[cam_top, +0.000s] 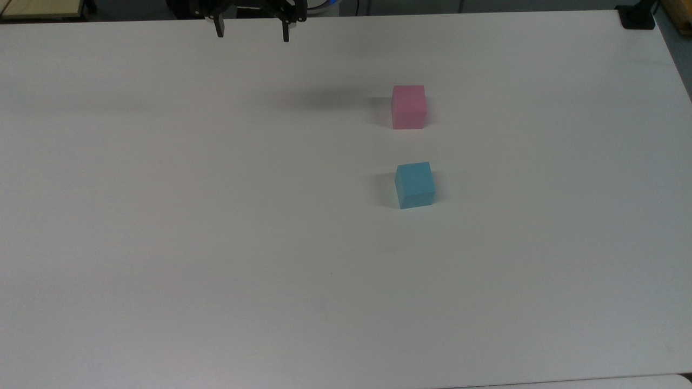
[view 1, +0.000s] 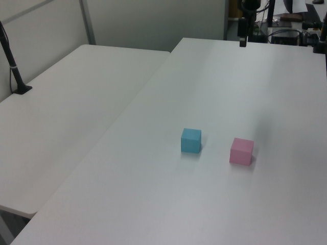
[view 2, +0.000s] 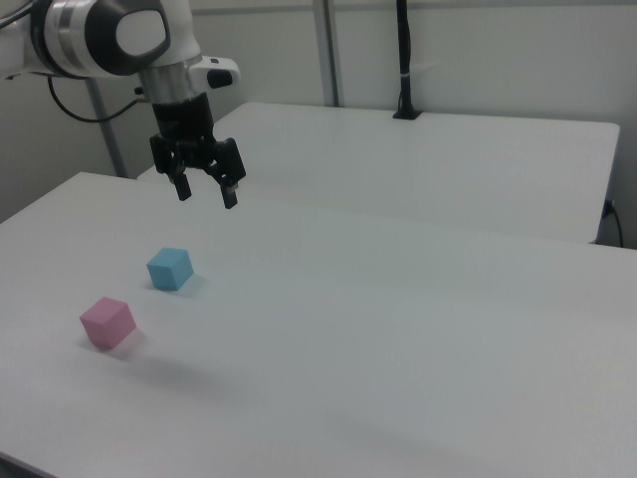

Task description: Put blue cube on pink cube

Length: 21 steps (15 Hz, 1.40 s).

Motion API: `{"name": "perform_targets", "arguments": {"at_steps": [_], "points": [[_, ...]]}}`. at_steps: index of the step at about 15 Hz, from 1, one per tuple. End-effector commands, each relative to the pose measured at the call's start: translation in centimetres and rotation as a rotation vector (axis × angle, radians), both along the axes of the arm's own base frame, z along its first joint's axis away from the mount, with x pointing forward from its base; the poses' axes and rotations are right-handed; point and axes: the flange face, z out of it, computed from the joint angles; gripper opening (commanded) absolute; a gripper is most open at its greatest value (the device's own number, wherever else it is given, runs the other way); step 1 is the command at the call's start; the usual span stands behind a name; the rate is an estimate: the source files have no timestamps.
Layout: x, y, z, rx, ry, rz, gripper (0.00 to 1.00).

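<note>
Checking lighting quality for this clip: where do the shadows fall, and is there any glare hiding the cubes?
Top view: the pink cube and blue cube cast soft shadows toward the top view's left, and a broad faint shadow lies left of the pink cube. Left view: the white table has a mild sheen, with both cubes clear. Right view: the gripper is open above the table; light is even.
</note>
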Motion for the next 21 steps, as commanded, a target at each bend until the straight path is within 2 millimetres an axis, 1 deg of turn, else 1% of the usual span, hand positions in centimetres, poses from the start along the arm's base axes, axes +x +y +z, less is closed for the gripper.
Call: {"name": "perform_targets", "arguments": {"at_steps": [1, 16, 19, 20, 21], "points": [[-0.3, 0.3, -0.1, 0.007, -0.005, 0.018, 1.0], [-0.1, 0.2, -0.2, 0.007, -0.012, 0.031, 1.0], [0.2, 0.8, -0.9, 0.008, 0.0, 0.04, 1.0], [0.5, 1.1, -1.4, 0.008, 0.008, 0.045, 1.0], [0.8, 2.1, -1.9, 0.007, 0.005, 0.056, 1.0]]}}
